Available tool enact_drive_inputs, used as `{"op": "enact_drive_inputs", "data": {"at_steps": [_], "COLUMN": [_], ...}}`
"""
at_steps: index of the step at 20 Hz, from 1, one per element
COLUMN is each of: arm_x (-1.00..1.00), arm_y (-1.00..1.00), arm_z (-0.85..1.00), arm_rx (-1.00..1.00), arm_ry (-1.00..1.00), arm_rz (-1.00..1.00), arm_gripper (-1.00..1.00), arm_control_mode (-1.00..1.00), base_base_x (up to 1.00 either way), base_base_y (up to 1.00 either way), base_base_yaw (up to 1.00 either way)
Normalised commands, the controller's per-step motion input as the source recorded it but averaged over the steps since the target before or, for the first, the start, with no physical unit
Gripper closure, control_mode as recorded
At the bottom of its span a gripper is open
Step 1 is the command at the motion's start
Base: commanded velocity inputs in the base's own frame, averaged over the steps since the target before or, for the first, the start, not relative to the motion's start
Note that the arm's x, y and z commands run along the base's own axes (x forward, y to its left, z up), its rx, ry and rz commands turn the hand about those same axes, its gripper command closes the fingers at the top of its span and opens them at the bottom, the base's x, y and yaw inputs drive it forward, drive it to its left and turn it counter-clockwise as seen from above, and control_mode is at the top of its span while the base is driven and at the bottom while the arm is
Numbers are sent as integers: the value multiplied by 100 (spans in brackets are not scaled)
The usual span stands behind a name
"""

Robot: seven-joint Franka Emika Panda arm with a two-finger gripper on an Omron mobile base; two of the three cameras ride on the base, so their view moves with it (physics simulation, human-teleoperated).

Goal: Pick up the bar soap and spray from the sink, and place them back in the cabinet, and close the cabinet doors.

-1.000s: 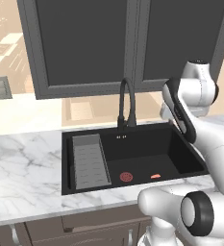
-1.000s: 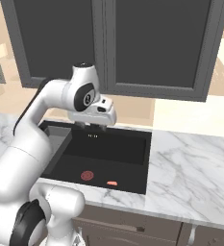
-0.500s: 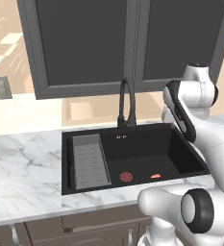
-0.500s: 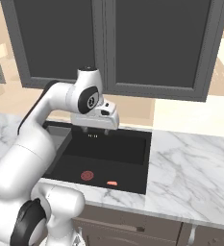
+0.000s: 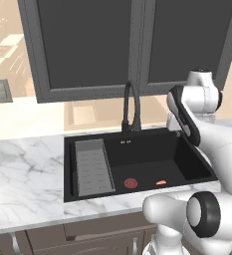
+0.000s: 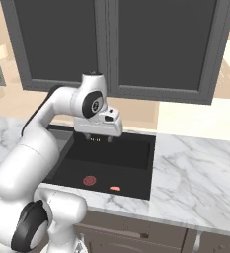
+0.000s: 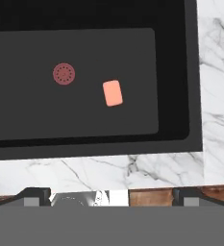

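Observation:
The bar soap is a small salmon-pink bar lying flat on the floor of the black sink, a little to one side of the round dark-red drain disc. In the base views the bar soap lies near the sink's front wall. My gripper hangs above the basin, pointing down, open and holding nothing. In the hand view the gripper has its dark fingertips wide apart at the bottom edge. The spray is out of view; the cabinet and the cabinet doors are in view overhead.
A grey ribbed tray fills the sink's left end. The black gooseneck faucet rises behind the basin. A grey-framed wall cabinet with dark panes hangs overhead. White marble counter runs on both sides.
The hand has sunk a little and drifted slightly right over the sink. The jaws have stayed open, and the soap has not moved.

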Motion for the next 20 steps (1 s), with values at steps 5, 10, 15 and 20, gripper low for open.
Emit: {"op": "enact_drive_inputs", "data": {"at_steps": [5,10,15,20], "arm_x": [2,11,15,18], "arm_y": [0,-3,-6,0], "arm_z": [-11,0,0,-5], "arm_rx": [0,0,0,0], "arm_ry": [0,0,0,0], "arm_rz": [0,0,0,0], "arm_gripper": [-100,-100,-100,-100], "arm_control_mode": [-100,-100,-100,-100], "base_base_x": [0,0,0,0], "base_base_y": [0,0,0,0], "base_base_yaw": [0,0,0,0]}}
